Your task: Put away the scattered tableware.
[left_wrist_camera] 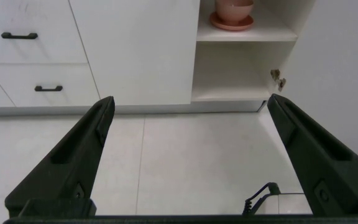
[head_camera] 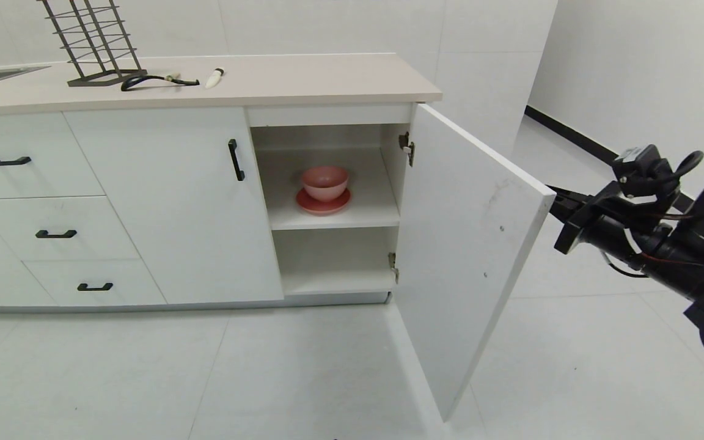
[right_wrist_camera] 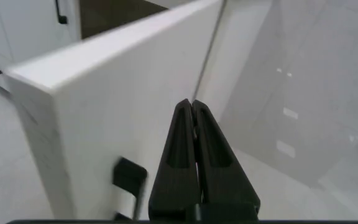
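A pink bowl sits on a pink plate on the upper shelf of the open cabinet. The same bowl and plate appear in the left wrist view, far beyond my left gripper, which hangs open over the floor with nothing between its fingers. My right gripper is shut and empty, its tips close to the outer face of the open cabinet door, above the black door handle. In the head view the right gripper sits just behind the door's free edge.
The door swings far out over the floor. On the counter stand a wire rack, a black utensil and a white-handled utensil. Drawers lie to the left; a wall rises on the right.
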`<state>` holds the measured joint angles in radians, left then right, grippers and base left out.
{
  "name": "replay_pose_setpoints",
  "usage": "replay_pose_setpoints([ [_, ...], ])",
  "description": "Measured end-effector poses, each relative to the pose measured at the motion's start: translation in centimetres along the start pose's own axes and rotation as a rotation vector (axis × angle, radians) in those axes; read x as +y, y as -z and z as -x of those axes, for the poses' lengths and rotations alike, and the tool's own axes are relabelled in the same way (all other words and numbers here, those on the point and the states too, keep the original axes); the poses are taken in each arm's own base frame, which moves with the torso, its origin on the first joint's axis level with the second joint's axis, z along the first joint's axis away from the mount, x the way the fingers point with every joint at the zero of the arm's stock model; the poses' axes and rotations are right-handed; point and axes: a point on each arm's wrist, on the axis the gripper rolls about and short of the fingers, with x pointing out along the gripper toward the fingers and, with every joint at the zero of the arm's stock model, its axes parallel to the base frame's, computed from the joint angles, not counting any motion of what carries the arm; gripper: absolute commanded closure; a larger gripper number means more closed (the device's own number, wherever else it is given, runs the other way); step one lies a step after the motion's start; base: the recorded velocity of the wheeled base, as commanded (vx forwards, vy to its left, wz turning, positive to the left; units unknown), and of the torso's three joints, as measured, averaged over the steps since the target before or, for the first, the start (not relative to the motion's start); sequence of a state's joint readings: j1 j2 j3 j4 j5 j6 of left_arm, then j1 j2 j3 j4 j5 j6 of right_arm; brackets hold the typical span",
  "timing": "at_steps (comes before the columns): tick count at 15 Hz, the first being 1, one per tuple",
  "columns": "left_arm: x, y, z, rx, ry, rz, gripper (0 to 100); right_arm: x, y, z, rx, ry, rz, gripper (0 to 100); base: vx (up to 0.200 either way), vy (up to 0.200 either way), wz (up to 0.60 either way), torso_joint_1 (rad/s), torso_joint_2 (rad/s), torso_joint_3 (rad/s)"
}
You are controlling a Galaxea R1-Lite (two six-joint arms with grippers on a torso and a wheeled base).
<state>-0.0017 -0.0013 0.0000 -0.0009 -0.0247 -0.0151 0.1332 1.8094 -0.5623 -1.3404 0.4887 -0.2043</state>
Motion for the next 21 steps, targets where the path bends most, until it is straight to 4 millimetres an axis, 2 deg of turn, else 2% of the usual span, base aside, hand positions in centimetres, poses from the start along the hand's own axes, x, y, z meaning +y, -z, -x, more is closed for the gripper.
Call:
replay_pose_setpoints([
  [8, 0.0, 0.0, 0.0, 0.000, 0.000, 0.000, 0, 5.3, 0.3, -1.1, 0.017, -0.182, -0.038, 100, 0.000, 0.000, 0.00, 0.000, 0.00, 0.000],
  [11, 0.0, 0.0, 0.0, 0.000, 0.000, 0.000, 0, 6.6, 0.1, -1.5, 0.008, -0.224, -0.040, 100, 0.000, 0.000, 0.00, 0.000, 0.00, 0.000],
  [13, 0.0, 0.0, 0.0, 0.000, 0.000, 0.000, 0, 8.3, -0.2, -2.4, -0.014, -0.292, -0.040, 100, 0.000, 0.000, 0.00, 0.000, 0.00, 0.000],
  [21, 0.0, 0.0, 0.0, 0.000, 0.000, 0.000, 0, 11.3, 0.2, -6.3, -0.054, -0.390, -0.043, 100, 0.000, 0.000, 0.00, 0.000, 0.00, 0.000],
])
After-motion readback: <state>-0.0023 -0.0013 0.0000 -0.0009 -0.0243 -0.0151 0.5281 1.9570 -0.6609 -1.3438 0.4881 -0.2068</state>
